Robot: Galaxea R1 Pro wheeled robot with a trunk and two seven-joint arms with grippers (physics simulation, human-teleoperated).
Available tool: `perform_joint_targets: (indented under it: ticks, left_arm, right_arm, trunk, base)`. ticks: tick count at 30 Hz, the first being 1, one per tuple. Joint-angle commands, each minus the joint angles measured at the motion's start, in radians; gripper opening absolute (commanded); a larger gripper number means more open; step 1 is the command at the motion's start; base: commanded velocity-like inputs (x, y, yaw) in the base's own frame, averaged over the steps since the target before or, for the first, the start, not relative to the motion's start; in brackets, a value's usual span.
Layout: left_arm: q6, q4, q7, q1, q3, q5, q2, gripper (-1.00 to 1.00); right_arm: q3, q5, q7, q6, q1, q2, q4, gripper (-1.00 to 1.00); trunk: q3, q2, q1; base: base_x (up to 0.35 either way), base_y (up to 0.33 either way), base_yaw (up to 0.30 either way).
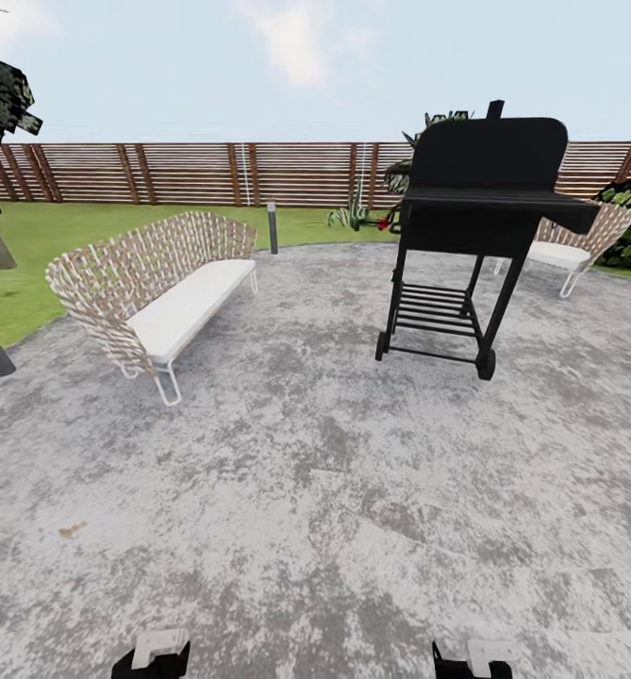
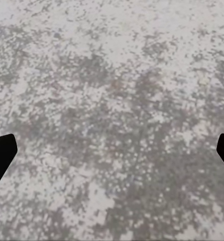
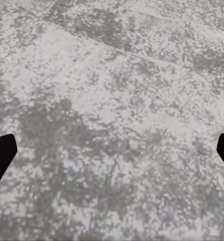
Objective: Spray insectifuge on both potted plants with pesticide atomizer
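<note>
**Fingers spread wide, nothing held, patio still to cross**

Fingers of the left gripper (image 2: pixel 112 150) and right gripper (image 3: pixel 112 150) set wide apart over bare mottled patio paving (image 1: pixel 315 509), carried low and empty, probably for travel. Ahead: wicker sofa (image 1: pixel 159 292) with white cushion at left, black barbecue grill (image 1: pixel 480 226) on its wheeled stand at right, wicker chair (image 1: pixel 574 240) behind it. Beyond, grey post (image 1: pixel 272 226), brown slatted fence (image 1: pixel 183 174), strip of lawn (image 1: pixel 32 255). No pesticide atomizer or potted plants identifiable from here; spiky foliage (image 1: pixel 353 215) near the fence too small to tell. Likely step: driving on, searching.
</note>
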Motion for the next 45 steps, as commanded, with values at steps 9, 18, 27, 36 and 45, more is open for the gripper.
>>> perform_joint_targets:
  ticks: [9,18,27,36,45]
  left_arm:
    - [-0.009,0.0,0.0,-0.001,0.003,0.002,-0.001,1.0]
    - [-0.009,0.0,0.0,-0.001,0.003,0.004,-0.002,1.0]
    - [-0.011,-0.001,0.001,-0.001,0.003,0.006,-0.002,1.0]
    - [-0.011,0.001,0.001,-0.001,0.004,0.01,-0.001,1.0]
    - [-0.011,0.001,-0.002,-0.001,0.003,0.008,-0.003,1.0]
  right_arm:
    - [0.0,0.002,0.002,-0.002,-0.001,-0.001,0.001,1.0]
    - [0.002,0.003,0.002,-0.002,-0.001,-0.001,0.002,1.0]
    - [0.002,0.003,0.001,-0.003,-0.001,0.001,0.026,1.0]
    - [0.003,0.003,-0.001,-0.003,-0.001,0.001,0.031,1.0]
    - [0.005,0.003,-0.001,-0.003,-0.001,0.001,0.031,1.0]
  trunk:
    - [-0.029,-0.064,0.034]
    - [-0.054,-0.127,0.069]
    - [-0.042,-0.127,0.069]
    - [-0.03,-0.127,0.069]
    - [-0.02,-0.127,0.069]
  base:
    - [0.0,0.0,0.0]
    - [0.0,0.0,-0.076]
    - [0.007,0.0,-0.192]
    - [0.279,0.077,-0.165]
    - [0.326,0.152,-0.076]
